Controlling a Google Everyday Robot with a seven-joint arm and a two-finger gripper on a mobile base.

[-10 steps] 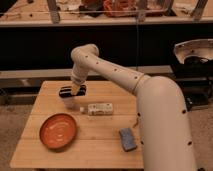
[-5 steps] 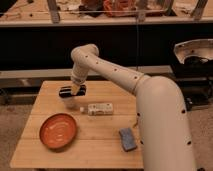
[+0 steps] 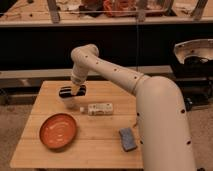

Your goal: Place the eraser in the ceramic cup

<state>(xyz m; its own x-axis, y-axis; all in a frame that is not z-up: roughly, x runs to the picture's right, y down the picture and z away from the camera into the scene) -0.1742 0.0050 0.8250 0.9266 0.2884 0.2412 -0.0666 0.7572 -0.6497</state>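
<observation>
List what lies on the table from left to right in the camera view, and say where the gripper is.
Orange bowl → eraser on top of the cup → white bottle → blue-grey pad. The gripper is at the eraser, above the cup.

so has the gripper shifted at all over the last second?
No. The gripper sits at the eraser over the ceramic cup, same spot relative to the white bottle and the table's far edge as before.
</observation>
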